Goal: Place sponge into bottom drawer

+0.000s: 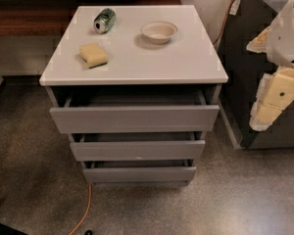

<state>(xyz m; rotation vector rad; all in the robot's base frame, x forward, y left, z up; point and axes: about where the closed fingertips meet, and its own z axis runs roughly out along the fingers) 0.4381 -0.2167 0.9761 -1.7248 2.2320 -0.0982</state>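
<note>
Pale yellow sponge point(93, 55), green can point(104, 20), white bowl point(159, 32), light-grey counter point(186, 65), grey bottom drawer point(139, 174) (cream gripper point(270, 106), far right)

Gripper point(270, 104) far right, cream plastic; sponge point(93, 55) matt; tabletop point(179, 58) smooth, glossy.

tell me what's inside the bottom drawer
Only a narrow dark strip of the bottom drawer shows, with nothing visible in it; the middle drawer covers the rest. The claw hangs right of the cabinet.
</note>
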